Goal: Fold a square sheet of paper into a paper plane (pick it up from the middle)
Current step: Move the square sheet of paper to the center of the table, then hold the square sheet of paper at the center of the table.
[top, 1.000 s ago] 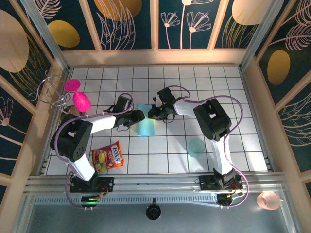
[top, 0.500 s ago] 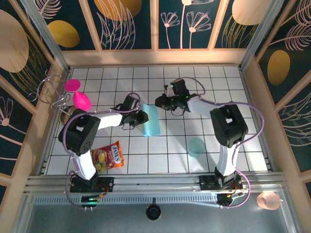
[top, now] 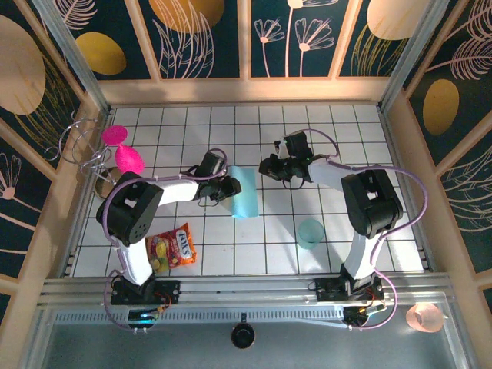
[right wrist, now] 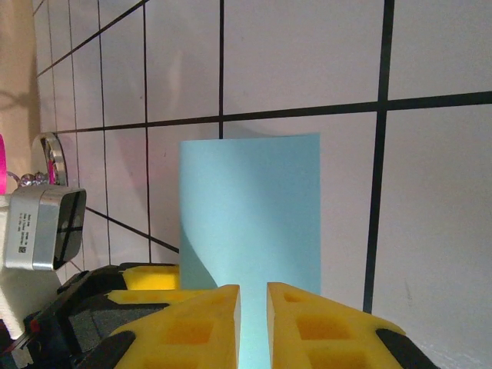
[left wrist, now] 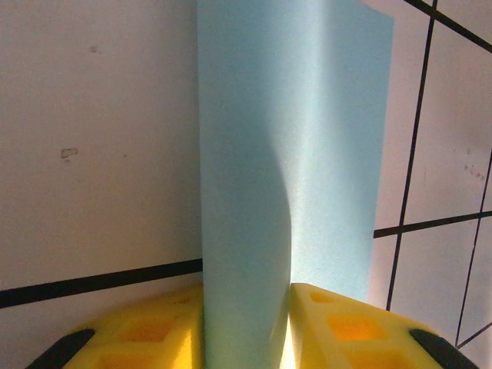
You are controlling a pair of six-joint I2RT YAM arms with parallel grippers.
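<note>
Where the folded blue sheet of paper (top: 244, 192) sits on the worktop (top: 330, 127) | left gripper (left wrist: 246, 298) part open around one edge | right gripper (right wrist: 254, 300) almost closed beside it, grasp can't be told

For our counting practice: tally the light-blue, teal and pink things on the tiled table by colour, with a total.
Light-blue: 1, the paper sheet
Teal: 1, the cup
Pink: 1, the thing on the wire rack
Total: 3
</note>
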